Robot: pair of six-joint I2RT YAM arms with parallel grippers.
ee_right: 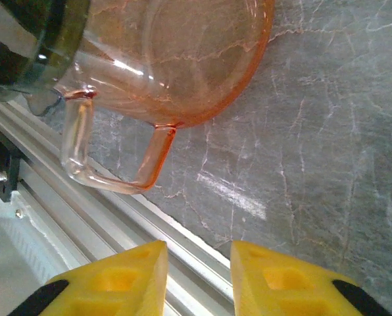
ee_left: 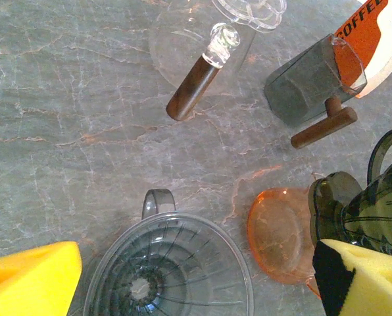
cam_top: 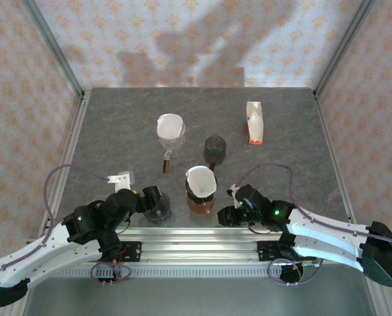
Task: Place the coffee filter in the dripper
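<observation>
A white coffee filter sits in a dripper at the middle front, whose dark rim stands over an orange glass body. A second filter fills a clear dripper farther back. My left gripper is open, its yellow pads wide on either side of an empty smoky-clear dripper. The right gripper hovers over the table's front edge just right of the orange dripper's handle. Its pads stand a little apart with nothing between them.
A dark grey dripper with a brown handle stands behind the orange one. An orange-and-white filter pack lies at the back right. The aluminium rail runs along the front edge. Cage posts frame the table.
</observation>
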